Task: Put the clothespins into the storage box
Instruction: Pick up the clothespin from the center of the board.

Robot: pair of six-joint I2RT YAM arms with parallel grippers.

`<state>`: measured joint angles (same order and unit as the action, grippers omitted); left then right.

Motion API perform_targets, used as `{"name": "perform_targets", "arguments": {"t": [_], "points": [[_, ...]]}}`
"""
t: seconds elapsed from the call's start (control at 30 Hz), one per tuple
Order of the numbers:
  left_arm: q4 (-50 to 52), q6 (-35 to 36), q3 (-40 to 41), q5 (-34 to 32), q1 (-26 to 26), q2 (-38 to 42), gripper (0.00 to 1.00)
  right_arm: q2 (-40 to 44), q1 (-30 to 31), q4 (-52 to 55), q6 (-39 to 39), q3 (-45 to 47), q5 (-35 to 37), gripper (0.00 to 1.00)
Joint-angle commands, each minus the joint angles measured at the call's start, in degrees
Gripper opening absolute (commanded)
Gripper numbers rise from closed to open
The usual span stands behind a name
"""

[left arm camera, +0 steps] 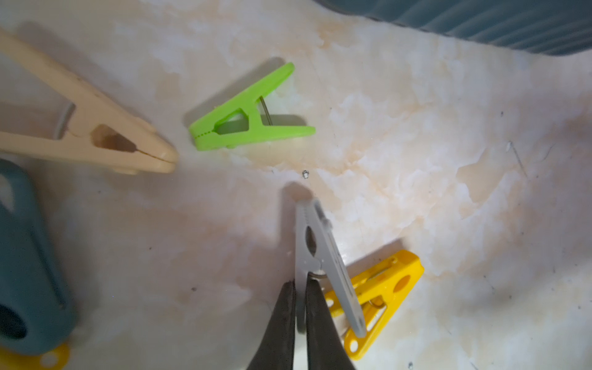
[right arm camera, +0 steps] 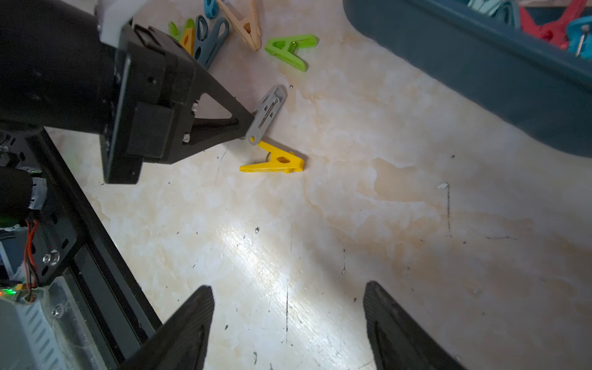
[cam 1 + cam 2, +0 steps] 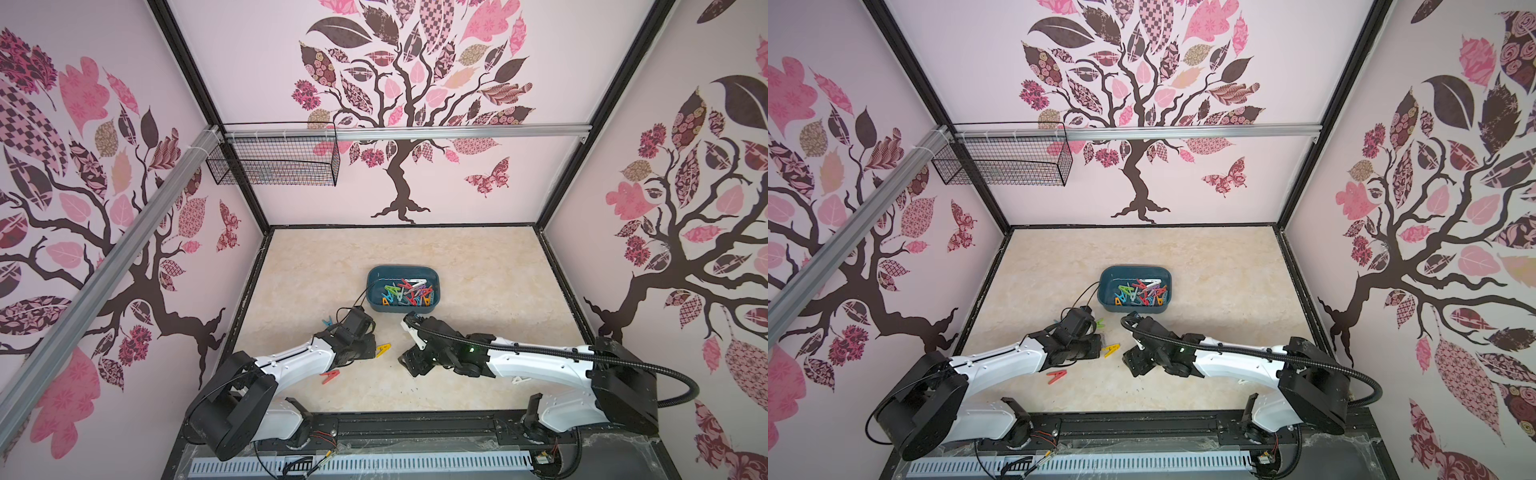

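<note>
Beige clothespin: handles cut off by the edge.
Teal clothespin: blurred, cropped.
Yellow clothespin: partly covered by the grey clothespin.
Storage box: only wall shown.

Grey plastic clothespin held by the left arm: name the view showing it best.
Left wrist view: the grey plastic clothespin stands large, pinched between the left fingers. The right wrist view shows it smaller. In both top views the left arm hides it.

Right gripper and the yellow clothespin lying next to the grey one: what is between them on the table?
Nothing. In the right wrist view, only bare, scratched table lies between the right gripper and the yellow clothespin.
</note>
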<state>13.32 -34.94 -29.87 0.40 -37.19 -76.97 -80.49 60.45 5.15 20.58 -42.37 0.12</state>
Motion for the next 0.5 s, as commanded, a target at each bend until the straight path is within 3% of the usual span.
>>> {"name": "perform_targets", "arguments": {"t": [0.0, 0.23, 0.47], "points": [[-0.58, 0.39, 0.23, 0.19, -0.47, -0.98, 0.08, -1.24, 0.05, -0.31, -0.54, -0.7, -0.32, 0.77], [1.48, 1.15, -0.99, -1.24, -0.87, -2.86, 0.0, -1.03, 0.02, -0.4, -0.54, -0.56, -0.04, 0.77], [10.42, 1.77, -5.9, -5.69, -0.78, 7.1, 0.0, 0.83, 0.07, -0.02, -0.68, 0.36, 2.17, 0.77]]}}
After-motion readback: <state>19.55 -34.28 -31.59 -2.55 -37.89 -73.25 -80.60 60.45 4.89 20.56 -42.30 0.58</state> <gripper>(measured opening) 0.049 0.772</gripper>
